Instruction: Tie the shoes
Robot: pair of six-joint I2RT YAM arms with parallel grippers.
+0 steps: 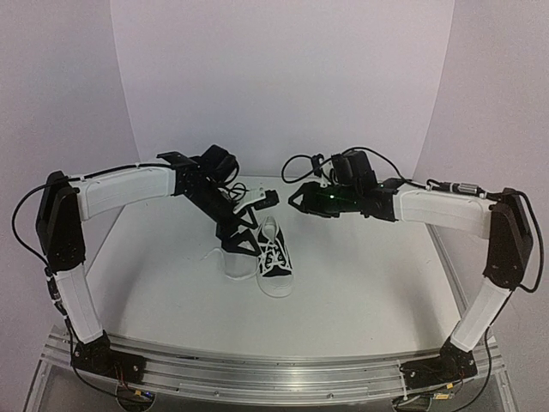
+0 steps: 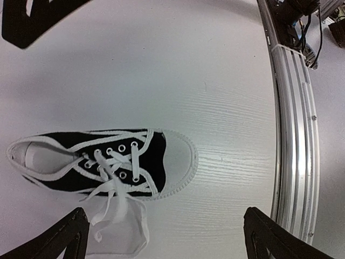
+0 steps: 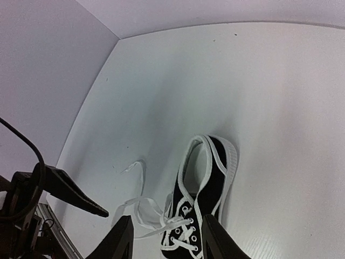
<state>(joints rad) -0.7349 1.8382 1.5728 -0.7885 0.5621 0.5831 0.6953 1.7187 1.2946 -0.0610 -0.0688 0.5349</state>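
The black sneaker (image 1: 275,257) with white toe cap lies on the white table, toe towards the near edge. Its white laces (image 1: 237,264) are loose and trail in a loop to its left. My left gripper (image 1: 250,221) hangs above the shoe's left side, jaws wide open and empty. In the left wrist view the shoe (image 2: 153,156) and laces (image 2: 116,224) lie below the left gripper (image 2: 167,240). My right gripper (image 1: 298,202) hovers behind and right of the shoe, open and empty. The right wrist view shows the shoe (image 3: 211,186) and laces (image 3: 141,209) under the right gripper (image 3: 167,243).
An aluminium rail (image 1: 274,371) runs along the table's near edge and shows in the left wrist view (image 2: 294,135). White backdrop walls (image 1: 283,77) close the back and sides. The left gripper's fingertip (image 3: 81,198) shows in the right wrist view.
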